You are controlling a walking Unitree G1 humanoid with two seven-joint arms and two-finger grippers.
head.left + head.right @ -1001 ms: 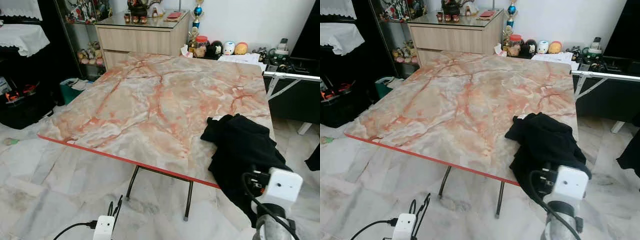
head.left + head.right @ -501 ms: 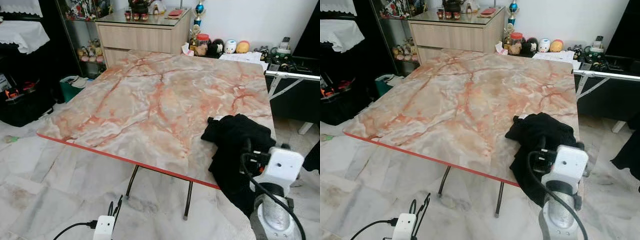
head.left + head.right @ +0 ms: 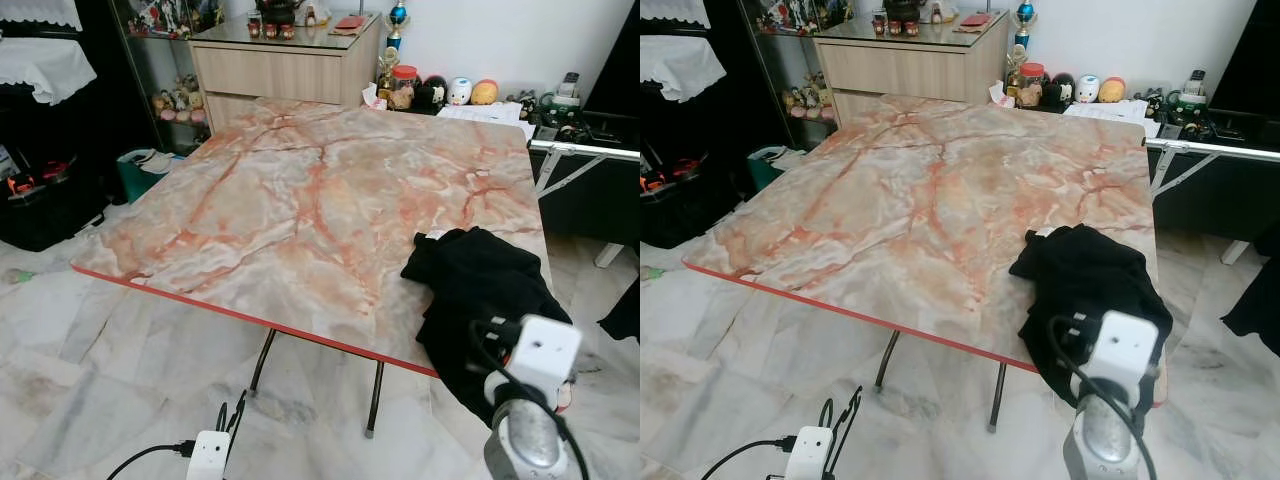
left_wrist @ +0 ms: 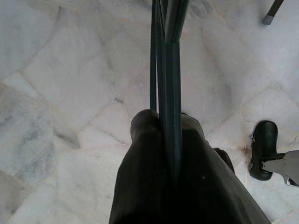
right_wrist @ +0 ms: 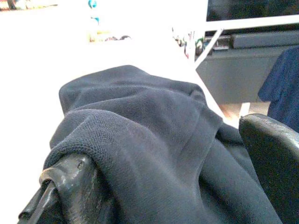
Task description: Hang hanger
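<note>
A black garment [image 3: 478, 290] lies crumpled on the near right corner of the marble table [image 3: 300, 200] and droops over its edge. My right arm [image 3: 525, 400] reaches up from below toward that drooping part. In the right wrist view, the right gripper [image 5: 173, 154] is open, with a fold of the garment [image 5: 154, 140] between its two fingers [image 5: 70, 186]. My left gripper [image 4: 163, 121] hangs low by the floor, shut on a thin dark hanger [image 4: 170, 70]. The hanger's bars [image 3: 234, 412] stick up above the left wrist at the bottom of the eye views.
A metal rack bar [image 3: 585, 150] runs along the right behind the table. A wooden cabinet [image 3: 285, 70] stands at the back, and dark bags [image 3: 45, 205] sit at the left. Table legs [image 3: 375, 395] stand over the marble floor. Another dark cloth [image 3: 625, 310] hangs at the far right.
My right arm rose toward the drooping garment, then shifted slightly left and down. The left arm and hanger have stayed put. The camera drifted a little.
</note>
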